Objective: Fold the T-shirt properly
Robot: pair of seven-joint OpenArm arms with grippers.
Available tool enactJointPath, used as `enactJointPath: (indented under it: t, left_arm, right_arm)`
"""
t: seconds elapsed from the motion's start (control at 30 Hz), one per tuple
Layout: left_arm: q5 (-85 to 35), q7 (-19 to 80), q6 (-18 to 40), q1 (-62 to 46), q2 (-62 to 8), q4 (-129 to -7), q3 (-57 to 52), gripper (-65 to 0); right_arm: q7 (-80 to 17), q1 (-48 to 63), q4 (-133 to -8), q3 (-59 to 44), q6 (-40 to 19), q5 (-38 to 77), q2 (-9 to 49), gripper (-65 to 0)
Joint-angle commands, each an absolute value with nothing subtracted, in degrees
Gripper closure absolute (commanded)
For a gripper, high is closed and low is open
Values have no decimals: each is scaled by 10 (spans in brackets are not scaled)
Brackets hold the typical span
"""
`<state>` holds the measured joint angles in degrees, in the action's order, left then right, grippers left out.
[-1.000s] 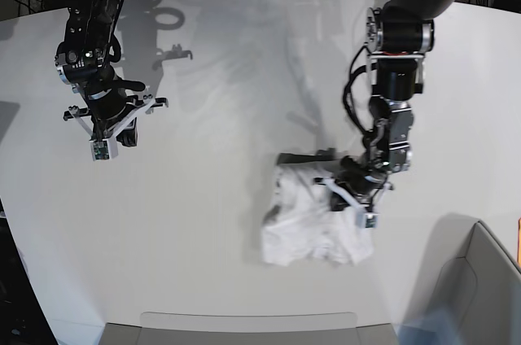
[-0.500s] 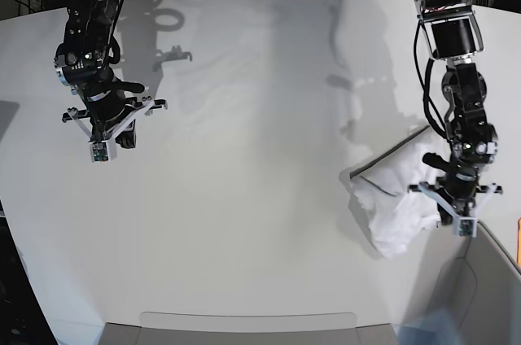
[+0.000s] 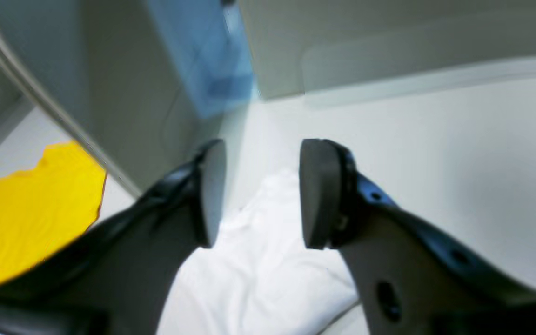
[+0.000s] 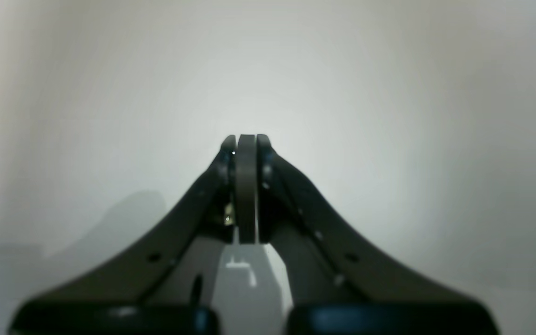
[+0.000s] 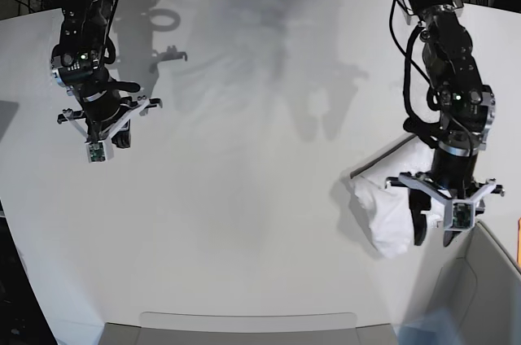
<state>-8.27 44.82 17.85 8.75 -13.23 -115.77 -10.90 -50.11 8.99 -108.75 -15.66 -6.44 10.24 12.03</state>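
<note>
Left gripper (image 3: 254, 195) has its jaws partly open with nothing clamped; the T-shirt (image 3: 258, 274) lies directly beneath and between the pads, apparently free of them. In the base view that gripper (image 5: 440, 219) hangs over the shirt (image 5: 387, 219), which sits as a crumpled white bundle at the table (image 5: 244, 198) edge on the left arm's side, just beside the grey bin (image 5: 480, 288); something yellow (image 3: 26, 214) lies outside the bin, beyond its wall. Right gripper (image 4: 244, 144) is fully closed on nothing, hovering over bare table, well apart from the shirt (image 5: 102, 129). Handling judgement: thin, limp, light fabric, no stiffness, so it will sag and bunch under any single pinch and drag rather than slide flat. It is bunched, not folded; seams and sleeves can't be made out in the heap. Likely best to pinch an outer edge or corner layer, ideally shoulder or hem once exposed, and spread with both arms. Risk: grabbing several layers at once, or pulling it off the edge towards the bin.
</note>
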Motion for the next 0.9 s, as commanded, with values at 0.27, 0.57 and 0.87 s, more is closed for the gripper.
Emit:
enactJointPath:
  t: [0.27, 0.57, 0.87]
  left_arm:
    - [-176, 492, 174, 116, -137, -1157, -133, -264]
    - [-176, 492, 174, 114, -136, -1165, -133, -263]
    - [-176, 489, 174, 97, -138, -1165, -133, -263]
  right_arm:
    - [-486, 59, -1098, -154, -65, 122, 122, 0]
    - [-487, -7, -1147, -96, -65, 204, 124, -279]
    - [-486, -40, -1147, -87, -66, 244, 116, -351]
